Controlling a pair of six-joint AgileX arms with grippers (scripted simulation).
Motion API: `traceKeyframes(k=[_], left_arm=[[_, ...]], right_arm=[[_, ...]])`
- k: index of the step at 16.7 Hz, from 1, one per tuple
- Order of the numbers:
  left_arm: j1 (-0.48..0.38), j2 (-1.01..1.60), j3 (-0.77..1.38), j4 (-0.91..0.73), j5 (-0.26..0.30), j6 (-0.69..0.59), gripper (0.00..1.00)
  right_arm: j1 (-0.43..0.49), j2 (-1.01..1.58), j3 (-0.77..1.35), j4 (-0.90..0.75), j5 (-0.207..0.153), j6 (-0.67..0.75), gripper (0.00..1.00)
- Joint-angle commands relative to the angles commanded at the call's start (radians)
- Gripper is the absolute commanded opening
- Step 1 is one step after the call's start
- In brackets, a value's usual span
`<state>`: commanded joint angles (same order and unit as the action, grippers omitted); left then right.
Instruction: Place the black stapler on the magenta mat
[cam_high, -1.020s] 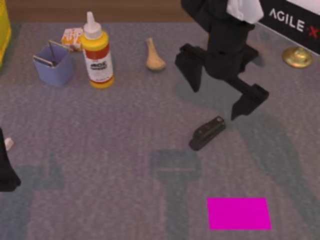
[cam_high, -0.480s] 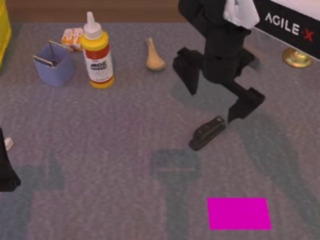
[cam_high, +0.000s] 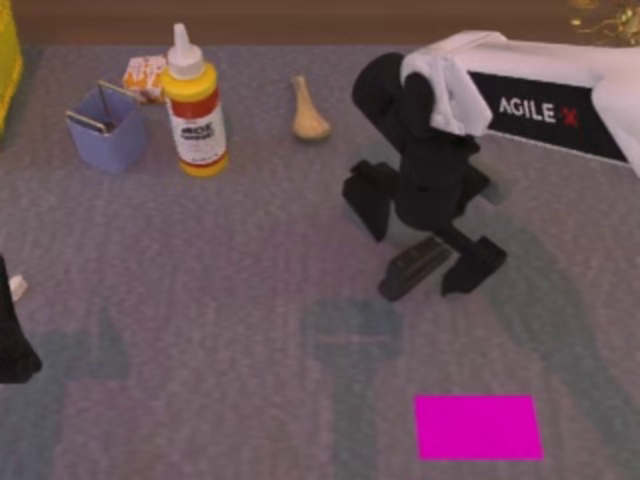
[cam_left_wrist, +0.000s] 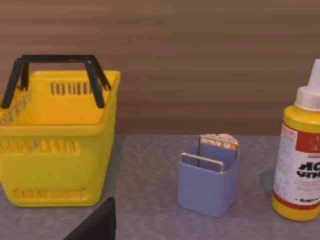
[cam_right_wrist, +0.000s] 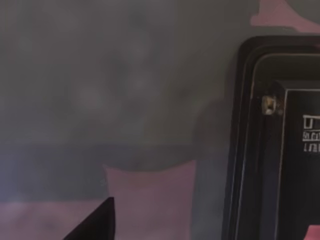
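A: Since a sec ago, right tool has dropped from up near the far edge down over the black stapler; arm w/ the AGILE X label has swung in across the top-right corner. Stapler itself hasn't shifted.

B: Fingers?

A: Spread wide, holding nothing. One finger sits to the upper left of the stapler, the other just beside its right end. Touching or not, can't tell from above.

B: Where's the stapler exactly?

A: Flat on the desk, right of centre, lying diagonally. Right wrist view shows it v. close up, filling one side, small white print on its black top.

B: Mat?

A: Magenta mat is near the front edge, right of centre, bare, well apart from the stapler.

B: Left arm?

A: Left tool parked at the left edge; can't tell if it's open or closed. Its wrist cam faces the far-left stuff: yellow basket w/ black handles, lavender cup, yellow bottle.

B: Anything else on the desk?

A: From above, bottle stands between the cup and a tan bone-like piece; small orange-white box behind the cup.
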<state>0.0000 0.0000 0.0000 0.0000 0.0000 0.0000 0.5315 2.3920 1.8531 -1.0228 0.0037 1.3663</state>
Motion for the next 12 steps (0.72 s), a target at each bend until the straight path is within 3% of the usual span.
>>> traceKeyframes(k=[4, 12], left_arm=[[0.000, 0.000, 0.000, 0.000, 0.000, 0.000, 1.00], [0.000, 0.000, 0.000, 0.000, 0.000, 0.000, 1.00]], right_arm=[[0.000, 0.002, -0.007, 0.008, 0.000, 0.000, 1.00], [0.000, 0.002, -0.007, 0.008, 0.000, 0.000, 0.40]])
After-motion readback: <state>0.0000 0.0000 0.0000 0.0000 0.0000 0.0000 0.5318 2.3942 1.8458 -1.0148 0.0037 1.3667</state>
